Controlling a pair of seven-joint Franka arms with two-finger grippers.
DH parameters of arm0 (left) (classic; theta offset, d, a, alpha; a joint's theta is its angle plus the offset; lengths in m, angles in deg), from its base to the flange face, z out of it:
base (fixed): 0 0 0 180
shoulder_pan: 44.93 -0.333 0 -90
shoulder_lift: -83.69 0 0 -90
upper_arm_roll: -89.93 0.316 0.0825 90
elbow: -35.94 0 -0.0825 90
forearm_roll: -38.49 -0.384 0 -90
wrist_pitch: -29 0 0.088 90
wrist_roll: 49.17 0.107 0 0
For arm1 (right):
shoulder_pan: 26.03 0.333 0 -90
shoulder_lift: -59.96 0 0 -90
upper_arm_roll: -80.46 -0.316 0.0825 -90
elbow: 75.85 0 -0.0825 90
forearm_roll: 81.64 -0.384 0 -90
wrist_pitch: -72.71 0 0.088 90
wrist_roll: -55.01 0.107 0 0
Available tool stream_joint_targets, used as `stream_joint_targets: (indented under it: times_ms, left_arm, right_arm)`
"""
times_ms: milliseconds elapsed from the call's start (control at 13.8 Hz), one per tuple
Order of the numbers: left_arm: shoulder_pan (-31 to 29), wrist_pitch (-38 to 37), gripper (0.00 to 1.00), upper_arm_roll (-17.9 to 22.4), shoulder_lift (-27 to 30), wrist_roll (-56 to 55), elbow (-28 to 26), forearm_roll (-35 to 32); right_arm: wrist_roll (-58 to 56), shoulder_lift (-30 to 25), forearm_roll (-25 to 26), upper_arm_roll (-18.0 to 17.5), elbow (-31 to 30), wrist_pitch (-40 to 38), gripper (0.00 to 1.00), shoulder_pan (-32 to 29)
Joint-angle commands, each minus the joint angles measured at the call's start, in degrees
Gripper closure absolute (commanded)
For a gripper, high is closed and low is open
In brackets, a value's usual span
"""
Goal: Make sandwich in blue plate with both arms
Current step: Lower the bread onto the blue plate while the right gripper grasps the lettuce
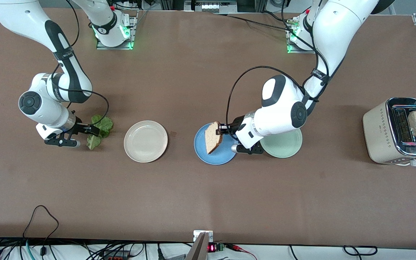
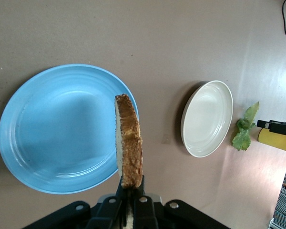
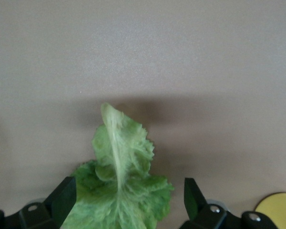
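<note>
The left gripper [image 1: 224,129] pinches a bread slice [image 1: 213,137] on edge over the blue plate [image 1: 201,153], seemingly about to lay it flat, while the right gripper [image 1: 89,130], fingers spread, straddles the lettuce [image 1: 101,126] toward the right arm's end.

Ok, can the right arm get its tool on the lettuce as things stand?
Probably yes: the right tool is open at the lettuce, the leaf lies between its fingers, and nothing blocks it.
</note>
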Motion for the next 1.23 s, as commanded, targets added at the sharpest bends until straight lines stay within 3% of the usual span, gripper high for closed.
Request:
stream_joint_targets:
  times_ms: [0,435,653,870,1015,1088,1160]
  left_arm:
    - [0.60,0.92,0.99,0.04,-1.68,0.85,0.85,0.76]
    - [1.30,3.21,0.99,0.12,-3.62,1.12,0.85,0.67]
    - [1.30,3.21,0.97,0.21,-4.40,1.12,0.77,0.85]
    - [1.22,3.21,0.94,0.21,-5.63,1.03,0.68,0.85]
    - [1.30,3.21,0.94,0.21,-6.25,1.03,0.68,0.85]
    - [1.22,3.21,0.90,0.30,-6.34,1.03,0.59,0.93]
    - [1.13,3.12,0.76,0.30,-6.34,0.86,0.50,0.93]
  right_arm:
    - [0.53,2.88,-0.91,-0.60,2.01,1.46,0.00,-0.64]
    - [0.53,4.73,-0.91,-0.60,3.15,2.34,0.00,-0.29]
    - [0.44,5.70,-0.91,-0.60,3.59,2.34,0.15,-0.29]
    - [0.44,5.70,-0.91,-0.51,3.59,2.43,0.18,-0.29]
    - [0.36,5.70,-0.91,-0.60,3.59,2.34,0.30,-0.29]
    - [0.36,5.70,-0.91,-0.60,3.59,2.34,0.34,-0.29]
    - [0.36,5.70,-0.91,-0.60,3.59,2.34,0.38,-0.29]
